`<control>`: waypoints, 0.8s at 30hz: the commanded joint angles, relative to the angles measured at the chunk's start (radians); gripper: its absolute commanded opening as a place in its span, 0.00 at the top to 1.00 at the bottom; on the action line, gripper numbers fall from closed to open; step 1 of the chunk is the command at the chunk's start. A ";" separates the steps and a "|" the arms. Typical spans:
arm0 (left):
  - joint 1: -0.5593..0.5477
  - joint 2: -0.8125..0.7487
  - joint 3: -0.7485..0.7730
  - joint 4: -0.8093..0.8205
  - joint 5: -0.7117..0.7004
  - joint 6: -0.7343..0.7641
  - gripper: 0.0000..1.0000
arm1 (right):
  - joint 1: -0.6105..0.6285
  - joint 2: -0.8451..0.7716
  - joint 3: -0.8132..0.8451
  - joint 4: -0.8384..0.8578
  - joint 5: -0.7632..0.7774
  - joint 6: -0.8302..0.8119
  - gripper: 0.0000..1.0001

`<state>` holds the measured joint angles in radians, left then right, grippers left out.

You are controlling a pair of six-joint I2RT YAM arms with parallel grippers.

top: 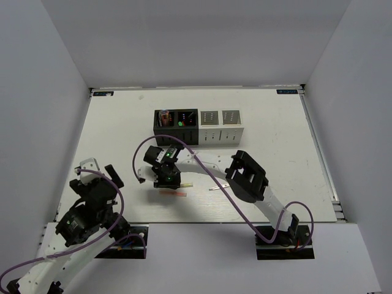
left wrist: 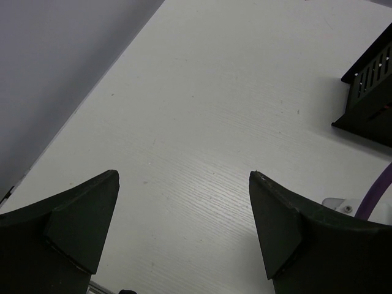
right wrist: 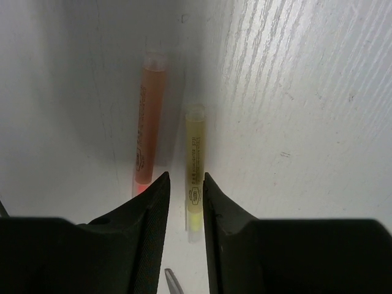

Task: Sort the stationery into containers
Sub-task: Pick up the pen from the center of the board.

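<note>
Bench (top: 275, 153) is white with a fine wood-grain texture, matte. Two thin translucent plastic sticks lie on it side by side, each a slim cylinder with a clear cap and small print along the barrel. In the right wrist view the pink-orange stick (right wrist: 147, 122) is upper left of centre and the yellow stick (right wrist: 195, 165) is just right of it, both roughly parallel. Right end effector (right wrist: 185, 176) has black, wedge-shaped fingers (right wrist: 150, 233) at the bottom of the frame with only a narrow gap between them. The lower end of the yellow stick runs into that gap and the pink-orange one sits just outside the left finger. I can't tell whether the pads are actually pinching the yellow stick. Left end effector (left wrist: 184, 174) is spread wide at lower left of the overhead, nothing between its dark matte fingers but bare bench, well apart from the sticks. The containers (top: 196, 136) are four joined square cubes with slotted front walls, in a row at upper centre. The leftmost black box (top: 163, 136) holds something brownish-orange standing up. The second black box (top: 186, 136) shows green and pink ends. In the two light grey boxes (top: 220, 136) I only see a dotted floor pattern. A thin silvery item (top: 219, 187) lies on the bench right of the sticks; too small to identify.
</note>
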<state>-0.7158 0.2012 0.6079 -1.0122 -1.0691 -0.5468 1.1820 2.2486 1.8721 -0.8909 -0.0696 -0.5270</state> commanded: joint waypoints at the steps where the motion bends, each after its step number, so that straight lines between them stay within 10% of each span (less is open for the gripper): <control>1: -0.001 0.003 -0.008 0.008 0.006 0.007 0.03 | -0.001 0.034 0.036 -0.011 -0.001 -0.005 0.68; 16: -0.002 -0.014 -0.013 0.012 0.009 0.010 0.03 | -0.027 0.088 0.048 -0.072 -0.139 -0.105 0.65; 24: -0.002 -0.019 -0.014 0.014 0.012 0.010 0.03 | -0.039 0.111 0.032 -0.138 -0.220 -0.149 0.84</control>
<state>-0.7158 0.1894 0.5991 -1.0092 -1.0576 -0.5415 1.1381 2.3077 1.9152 -0.9588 -0.2325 -0.6460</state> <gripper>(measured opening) 0.968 0.177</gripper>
